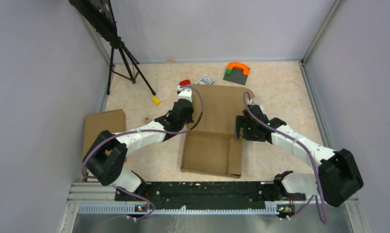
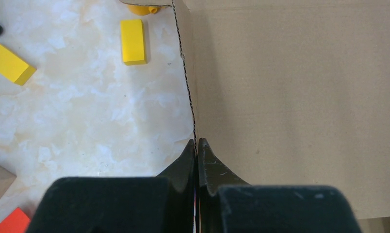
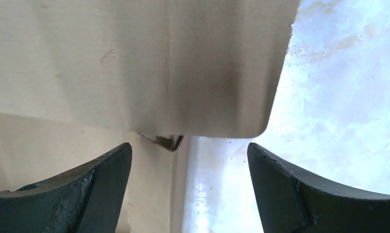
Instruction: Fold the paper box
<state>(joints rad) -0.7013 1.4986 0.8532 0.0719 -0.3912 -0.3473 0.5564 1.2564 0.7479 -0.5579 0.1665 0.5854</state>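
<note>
Paper box, place: the paper box [image 1: 210,155] lies mid-table [image 1: 280,97], just beyond the arm bases and between the two arms.
Paper box, near half: a shallow open tray in plain brown cardboard, with low walls raised on its left, near and right sides and its floor bare.
Paper box, far half: a broad, smooth panel reaching away from the tray, its far corners rounded; in the left wrist view its cut edge shows a fine dotted corrugation line.
Right gripper: the right gripper [image 3: 189,150] is at the tray's far right corner with its fingers spread wide and nothing between them; a round-cornered flap sits just ahead of it.
Left gripper: the left gripper [image 2: 197,143] is pressed together on the left edge of the far panel, pinching the cardboard.
Left side: a second brown box [image 1: 103,126] lies partly beneath the left arm.
Beyond: a yellow block [image 1: 156,100], a grey plate [image 1: 235,75] with an orange arch [image 1: 238,66], and a tripod [image 1: 122,58].
</note>
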